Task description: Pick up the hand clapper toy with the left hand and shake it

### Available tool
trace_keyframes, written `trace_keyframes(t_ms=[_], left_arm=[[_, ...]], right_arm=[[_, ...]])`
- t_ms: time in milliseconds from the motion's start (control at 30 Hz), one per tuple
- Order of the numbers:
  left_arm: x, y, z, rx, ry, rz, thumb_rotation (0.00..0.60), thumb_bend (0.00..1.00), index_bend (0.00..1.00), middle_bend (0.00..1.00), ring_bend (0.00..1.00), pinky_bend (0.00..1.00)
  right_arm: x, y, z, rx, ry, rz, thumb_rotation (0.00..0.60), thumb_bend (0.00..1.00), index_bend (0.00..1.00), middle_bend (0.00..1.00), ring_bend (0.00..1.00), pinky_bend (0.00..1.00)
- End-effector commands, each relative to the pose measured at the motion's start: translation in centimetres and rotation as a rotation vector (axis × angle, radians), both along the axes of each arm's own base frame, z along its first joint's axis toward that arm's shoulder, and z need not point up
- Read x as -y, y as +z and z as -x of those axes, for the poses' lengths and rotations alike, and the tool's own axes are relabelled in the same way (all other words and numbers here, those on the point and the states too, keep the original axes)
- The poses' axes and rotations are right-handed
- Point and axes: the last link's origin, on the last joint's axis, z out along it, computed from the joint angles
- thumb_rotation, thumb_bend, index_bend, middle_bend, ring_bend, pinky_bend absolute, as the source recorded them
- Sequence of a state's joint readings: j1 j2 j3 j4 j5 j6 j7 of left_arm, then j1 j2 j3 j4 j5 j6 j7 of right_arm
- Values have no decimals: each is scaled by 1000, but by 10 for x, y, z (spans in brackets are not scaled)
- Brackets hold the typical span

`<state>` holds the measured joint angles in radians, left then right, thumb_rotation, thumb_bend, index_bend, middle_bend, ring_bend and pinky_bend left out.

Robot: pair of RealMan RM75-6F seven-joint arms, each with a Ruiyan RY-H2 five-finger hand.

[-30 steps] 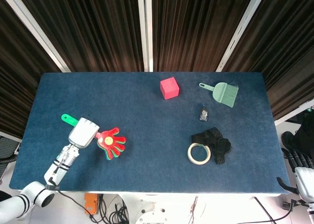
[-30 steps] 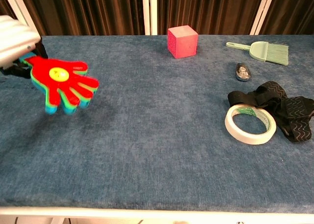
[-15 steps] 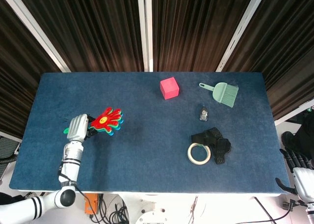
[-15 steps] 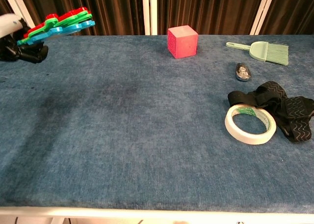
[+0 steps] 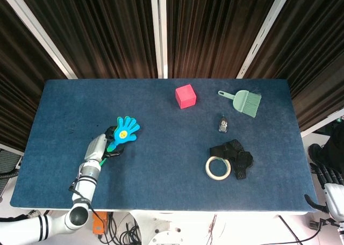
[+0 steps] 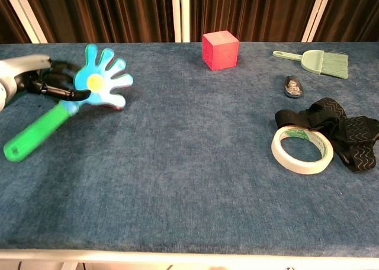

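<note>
Blue felt-like cloth covers the bench [image 5: 161, 148], and over its left side the left robot hand [image 5: 98, 148], in a silver shell with dark fingers [image 6: 56, 86], holds the hand clapper toy [image 5: 122, 131] clear of the surface. Its fingers are spread open, the thumb over the lower edge of the toy's flat plastic palm. That palm, light blue with a yellow disc at its centre, faces the cameras with its splayed fingers pointing up and to the right, while the glossy green handle [image 6: 35, 131] angles down to the left in the chest view.

Toward the back of the bench sits a pink-red cube [image 5: 185, 95] with matte faces. Right of it lies a pale green brush [image 5: 243, 102], its bristles fanned. Just in front of the brush rests a small dark shiny object [image 5: 223, 124]. Nearer the front, a roll of cream tape [image 5: 218, 167] lies flat, touching a crumpled black strap [image 5: 236, 156] with a zigzag weave.

At the far right edge of the head view, off the bench, the right robot hand [image 5: 329, 178] holds nothing, its dark fingers apart.
</note>
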<state>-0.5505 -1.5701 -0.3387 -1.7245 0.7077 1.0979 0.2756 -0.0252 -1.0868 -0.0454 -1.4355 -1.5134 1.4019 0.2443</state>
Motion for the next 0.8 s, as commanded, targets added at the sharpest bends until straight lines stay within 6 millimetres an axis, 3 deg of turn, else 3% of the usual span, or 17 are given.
trace_keyframes(t_ms=[33, 200, 400, 633, 800], left_arm=[[3, 13, -14, -238, -321, -135, 600, 248, 0, 0, 0, 0], [11, 34, -2, -344, -456, -257, 600, 239, 0, 0, 0, 0], [33, 64, 48, -501, -419, -297, 600, 235, 0, 0, 0, 0], [88, 103, 113, -599, -455, -330, 600, 224, 0, 0, 0, 0], [120, 117, 141, -606, -406, -337, 600, 223, 0, 0, 0, 0]], right_arm=[[0, 0, -1, 1, 3, -1, 600, 219, 0, 27, 0, 0], [0, -2, -2, 1, 4, -4, 600, 219, 0, 27, 0, 0], [1, -2, -5, 4, 14, 2, 600, 219, 0, 26, 0, 0], [5, -3, -16, 10, 45, 33, 600, 218, 0, 0, 0, 0], [6, -7, -23, 3, 69, 34, 600, 217, 0, 0, 0, 0]])
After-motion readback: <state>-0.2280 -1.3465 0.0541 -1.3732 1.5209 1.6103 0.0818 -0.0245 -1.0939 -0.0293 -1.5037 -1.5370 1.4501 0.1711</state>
